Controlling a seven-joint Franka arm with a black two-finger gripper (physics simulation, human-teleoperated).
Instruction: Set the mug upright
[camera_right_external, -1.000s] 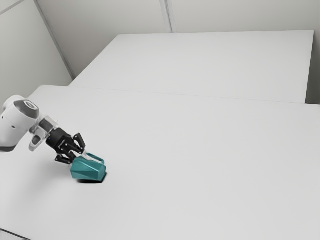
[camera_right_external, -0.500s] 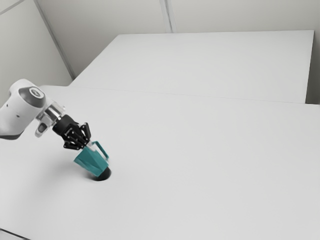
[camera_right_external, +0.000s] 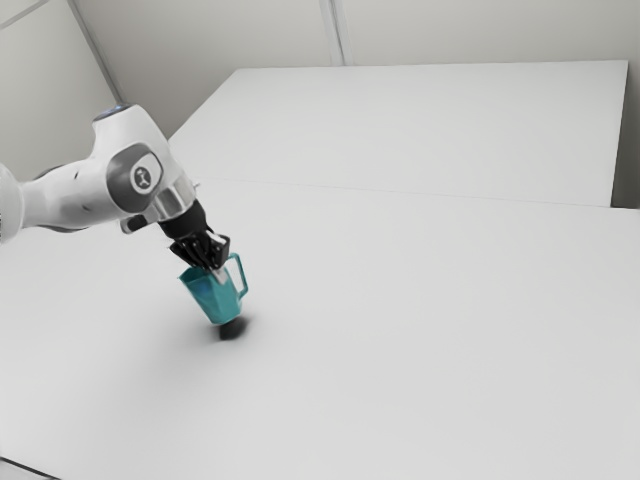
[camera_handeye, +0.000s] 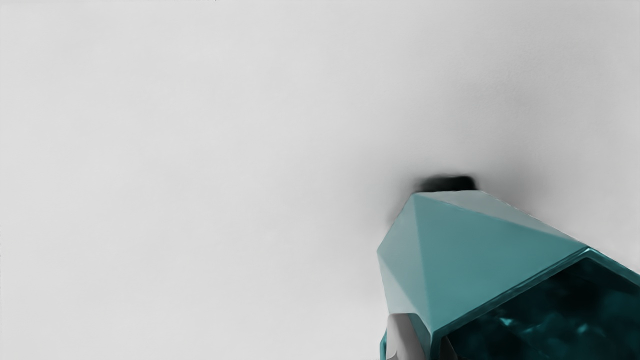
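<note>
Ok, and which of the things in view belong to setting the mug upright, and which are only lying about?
For the job:
- mug, tilted
- gripper, shut on the mug's wall
- table, below the mug

Only there:
- white slab beyond the table
- thin dark line, perhaps a cable

Mug (camera_right_external: 212, 300) goes from flat on its side to a tilt much nearer upright, base swung down below the claw (camera_right_external: 219, 274). Claw is higher, pitched down more steeply.
</note>
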